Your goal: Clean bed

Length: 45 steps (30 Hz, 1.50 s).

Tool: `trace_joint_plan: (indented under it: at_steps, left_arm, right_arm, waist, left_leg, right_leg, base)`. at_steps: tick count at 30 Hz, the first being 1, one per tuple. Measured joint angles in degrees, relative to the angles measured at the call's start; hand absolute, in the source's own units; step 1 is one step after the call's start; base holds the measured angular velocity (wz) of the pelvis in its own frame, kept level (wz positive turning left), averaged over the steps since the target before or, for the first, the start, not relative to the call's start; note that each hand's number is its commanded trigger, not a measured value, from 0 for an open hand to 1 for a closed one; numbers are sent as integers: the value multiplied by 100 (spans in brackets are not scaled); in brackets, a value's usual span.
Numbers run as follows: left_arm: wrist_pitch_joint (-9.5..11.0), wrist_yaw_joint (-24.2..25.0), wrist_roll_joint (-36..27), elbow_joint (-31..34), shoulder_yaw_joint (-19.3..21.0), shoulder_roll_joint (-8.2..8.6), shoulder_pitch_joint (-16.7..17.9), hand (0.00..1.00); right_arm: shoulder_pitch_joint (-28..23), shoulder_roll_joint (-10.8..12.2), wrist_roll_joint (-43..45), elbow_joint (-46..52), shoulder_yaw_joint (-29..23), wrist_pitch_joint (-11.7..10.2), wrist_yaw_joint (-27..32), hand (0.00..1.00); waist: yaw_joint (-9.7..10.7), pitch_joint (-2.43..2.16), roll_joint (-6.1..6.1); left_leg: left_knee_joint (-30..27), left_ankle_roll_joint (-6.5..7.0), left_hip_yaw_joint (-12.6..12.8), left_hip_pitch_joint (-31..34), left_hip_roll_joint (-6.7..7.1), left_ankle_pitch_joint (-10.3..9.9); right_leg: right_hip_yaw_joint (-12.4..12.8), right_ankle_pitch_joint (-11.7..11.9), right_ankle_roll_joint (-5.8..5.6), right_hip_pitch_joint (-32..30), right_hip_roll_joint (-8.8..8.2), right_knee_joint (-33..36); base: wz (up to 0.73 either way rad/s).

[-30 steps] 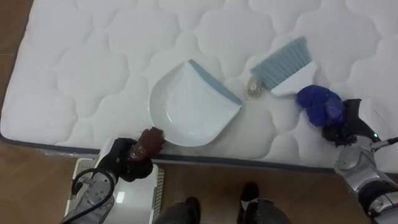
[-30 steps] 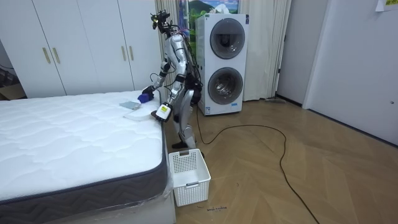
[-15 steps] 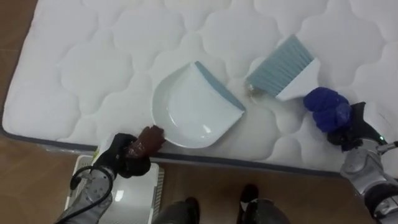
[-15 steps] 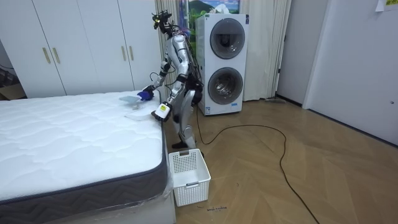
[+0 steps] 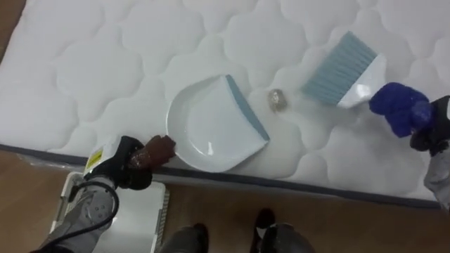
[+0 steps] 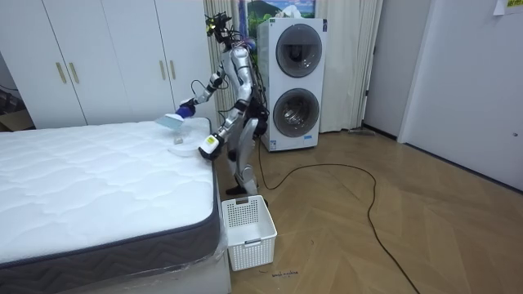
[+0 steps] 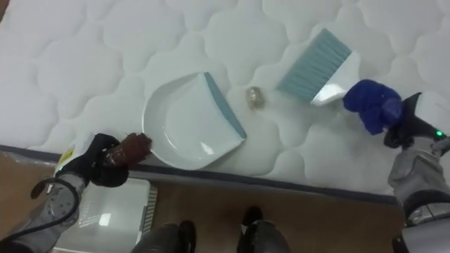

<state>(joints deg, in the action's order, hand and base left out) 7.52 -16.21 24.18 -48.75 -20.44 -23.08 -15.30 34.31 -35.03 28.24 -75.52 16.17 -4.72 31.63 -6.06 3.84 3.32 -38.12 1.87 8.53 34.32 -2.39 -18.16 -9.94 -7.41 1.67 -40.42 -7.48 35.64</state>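
A white dustpan (image 5: pixel 211 126) with a blue-grey lip lies on the white mattress (image 5: pixel 91 70) near its edge. My left hand (image 5: pixel 130 163) is shut on the dustpan's brown handle (image 5: pixel 159 147). A small crumpled scrap (image 5: pixel 276 100) lies just beyond the lip. To its right a brush (image 5: pixel 344 67) with blue-grey bristles is lifted off the scrap, bristles pointing away from me. My right hand (image 5: pixel 430 125) is shut on its blue handle (image 5: pixel 398 109). In the room view I stand at the bed's side with the brush (image 6: pixel 172 121) raised over the mattress.
A white slatted basket (image 5: pixel 140 214) stands on the wooden floor right below the mattress edge, also seen in the room view as the basket (image 6: pixel 249 233). Stacked washing machines (image 6: pixel 294 86) stand behind me, and wardrobes (image 6: pixel 106 57) line the far wall.
The brush has lifted and swung up and to the right, away from the scrap, which now lies bare. The dustpan has turned slightly. The view has shifted a little.
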Motion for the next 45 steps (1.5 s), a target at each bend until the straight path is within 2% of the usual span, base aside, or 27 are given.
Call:
trace_joint_plan:
  at_steps: [2,4,6,8,11,18,20,25,29,32,39,45]
  left_arm:
    - [-2,-12,145,96,-49,-184,12,100]
    - [-3,-54,179,106,-130,-293,4,100]
    - [-8,-90,187,104,-135,-332,30,100]
    - [-134,-106,257,235,-127,-387,75,100]
    - [-237,-111,297,331,-221,-502,36,100]
    - [-265,-152,559,257,-222,-539,-66,100]
    - [-277,-212,630,241,-226,-540,-59,100]
    - [-338,-247,687,273,-221,-553,-65,100]
    - [-335,-233,680,277,-223,-551,-62,100]
    - [-343,-234,674,270,-218,-556,-35,100]
    - [-348,-241,662,259,-228,-541,17,100]
    - [-390,-292,583,218,-239,-516,48,100]
  right_arm:
    - [111,-105,497,17,54,45,67,100]
    - [178,-111,761,16,59,101,159,100]
    - [229,-111,1165,16,56,127,251,100]
    - [392,-134,1959,18,59,209,266,100]
    - [571,-153,2463,55,270,385,276,100]
    - [676,-288,3936,706,714,561,291,100]
    - [681,-304,4403,943,1011,643,295,100]
    - [674,-318,4840,1442,1401,915,258,100]
    - [675,-319,4980,1669,1418,1063,112,100]
    - [674,-318,5216,1788,1424,1114,-56,100]
    - [674,-316,5493,1928,1469,1200,-73,100]
    - [665,-316,5329,1923,1639,1243,-105,100]
  waist:
    - [-2,0,0]
    - [25,0,0]
    - [102,1,2]
    - [136,14,34]
    - [134,26,76]
    - [86,42,212]
    - [77,58,271]
    - [5,55,342]
    - [-78,52,356]
    - [-100,51,356]
    - [-118,52,354]
    - [-118,58,345]
  left_leg:
    - [38,-9,29,-7,-35,6]
    - [63,-17,20,0,-44,12]
    - [100,-20,25,2,-40,15]
    - [130,-19,70,14,-35,15]
    - [135,-19,82,12,-39,15]
    - [135,-19,76,-22,-56,15]
    - [147,-21,78,-82,-79,14]
    - [217,-41,71,-96,-113,27]
    - [252,-51,69,-102,-137,33]
    - [249,-56,55,-118,-190,35]
    - [287,-56,43,-195,-188,35]
    - [275,-59,13,-183,-171,33]
  right_leg:
    - [-22,57,26,1,25,-78]
    - [-34,69,33,1,38,-83]
    - [-38,65,31,-3,33,-85]
    - [-1,60,26,-62,31,-78]
    - [22,58,25,-77,46,-81]
    - [21,60,27,-54,56,-79]
    - [20,60,27,7,59,-91]
    - [-42,134,56,80,126,-281]
    - [-81,149,65,93,153,-344]
    - [-288,177,108,169,141,-421]
    - [-319,176,108,232,134,-420]
    - [-475,191,136,250,59,-402]
  base:
    - [-14]
    - [-3]
    - [0]
    - [-6]
    - [-6]
    - [-3]
    - [0]
    - [-2]
    - [-1]
    - [-3]
    - [0]
    - [4]
